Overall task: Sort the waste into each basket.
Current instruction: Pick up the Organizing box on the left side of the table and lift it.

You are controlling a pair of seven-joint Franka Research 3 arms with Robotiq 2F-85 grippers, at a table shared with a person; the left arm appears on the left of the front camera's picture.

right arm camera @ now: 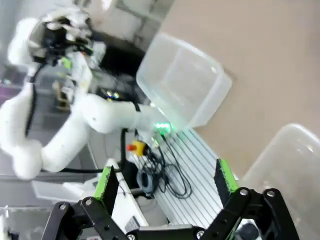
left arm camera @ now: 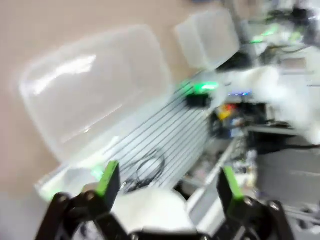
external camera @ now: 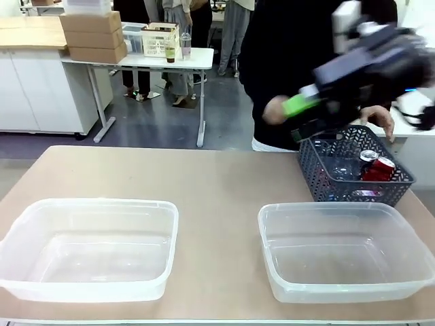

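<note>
The step in hand is judged to be the first pick, since both clear tubs are seen empty. The right tool (external camera: pixel 307 112), smeared by blur, is held just above the far rim of the dark lattice basket (external camera: pixel 319 173). In its own wrist view the right tool (right arm camera: pixel 165 180) is seen spread wide with nothing between the pads. The left tool (left arm camera: pixel 167 180) is likewise wide open and empty.

A good pick would be made by the right tool being turned downward and one piece straddled across its body. The lattice wall should be cleared. Care is called for near the person's hand (external camera: pixel 382 122), which is seen at the basket's far rim, just below and beside the tool.

The waste lies below the right tool, inside the lattice basket. Red cans (external camera: pixel 377 166) with silver tops are seen leaning together, and beside them something clear, probably bottles, though this cannot be told for certain.

The right tub (external camera: pixel 326 207) stands on the table (external camera: pixel 217 176) below and nearer than the right tool. The left tub (external camera: pixel 88 204) is well apart from it.
</note>
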